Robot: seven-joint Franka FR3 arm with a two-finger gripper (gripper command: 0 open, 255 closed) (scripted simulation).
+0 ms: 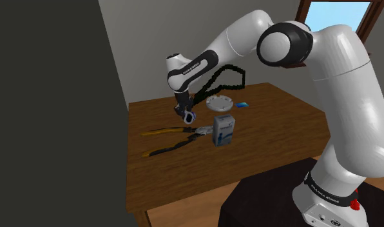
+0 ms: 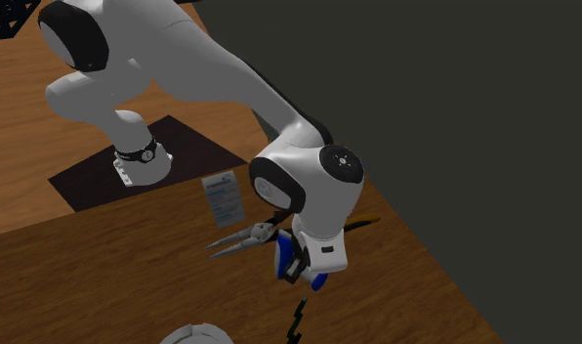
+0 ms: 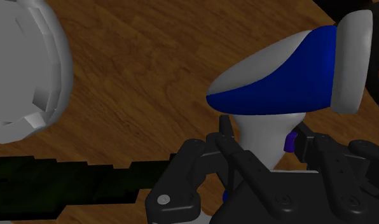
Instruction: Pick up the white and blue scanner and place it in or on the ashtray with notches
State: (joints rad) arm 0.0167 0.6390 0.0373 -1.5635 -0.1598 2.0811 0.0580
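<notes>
Here, shoulder view: white arm reaches over the wooden worktop (image 1: 281, 122). The claw (image 1: 185, 114) pinches the white & blue scanner (image 1: 189, 118), which appears raised off the surface, near the round grey ashtray w/ notches (image 1: 220, 103), on that view's left of it. Yellow-handled pliers (image 1: 166, 139) lie nearer the camera, and a white-blue carton (image 1: 223, 130) stands there too.

Second ext. view: claw (image 2: 301, 269) points down, and the scanner's (image 2: 282, 259) blue shows beside it. Pliers (image 2: 240, 237) & carton (image 2: 224, 198) lie beyond. Ashtray rim (image 2: 193, 334) sits at the bottom edge.

Wrist view: fingers (image 3: 227, 147) clasp the scanner (image 3: 277, 76) by its white handle, w/ its head over the worktop (image 3: 137, 83). The ashtray (image 3: 23, 70) is near but apart.
</notes>
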